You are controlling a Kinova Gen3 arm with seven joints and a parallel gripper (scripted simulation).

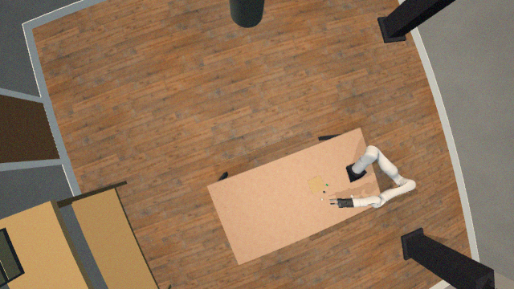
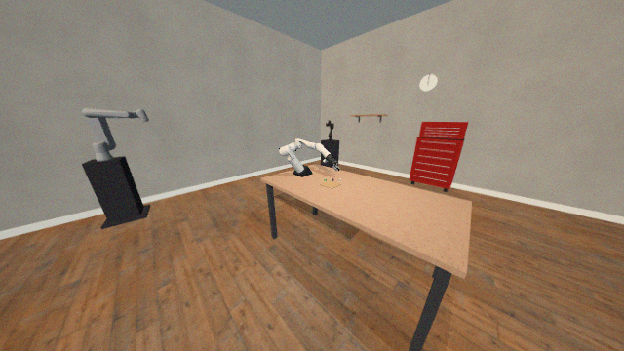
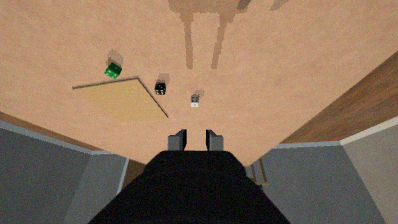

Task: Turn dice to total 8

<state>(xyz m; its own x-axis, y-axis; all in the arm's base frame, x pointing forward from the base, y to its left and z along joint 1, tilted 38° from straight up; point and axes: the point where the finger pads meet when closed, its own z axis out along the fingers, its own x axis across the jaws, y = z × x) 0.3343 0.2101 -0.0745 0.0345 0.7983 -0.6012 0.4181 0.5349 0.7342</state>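
Note:
The tan square mat (image 1: 316, 184) (image 2: 331, 185) (image 3: 120, 102) lies on the table. The green die (image 1: 327, 185) (image 2: 326, 180) (image 3: 113, 70) lies off the mat, beside one edge. The black die (image 1: 324, 192) (image 2: 332, 179) (image 3: 160, 88) lies off the mat near a corner. The white die (image 1: 322, 199) (image 2: 340, 179) (image 3: 195, 101) is farthest from the mat; its shaded side shows several pips and its brighter face is hard to read. The top numbers are too small to read surely. My gripper (image 1: 330, 201) (image 2: 336, 169) (image 3: 196, 136) is partly open and empty, above the table near the white die.
The table (image 1: 265, 213) (image 2: 400, 207) carries the arm's black base (image 1: 356, 173) (image 2: 302, 172), on the green die's side away from the mat. The black die stands between the green and white dice. The table's short edge passes beneath the forearm.

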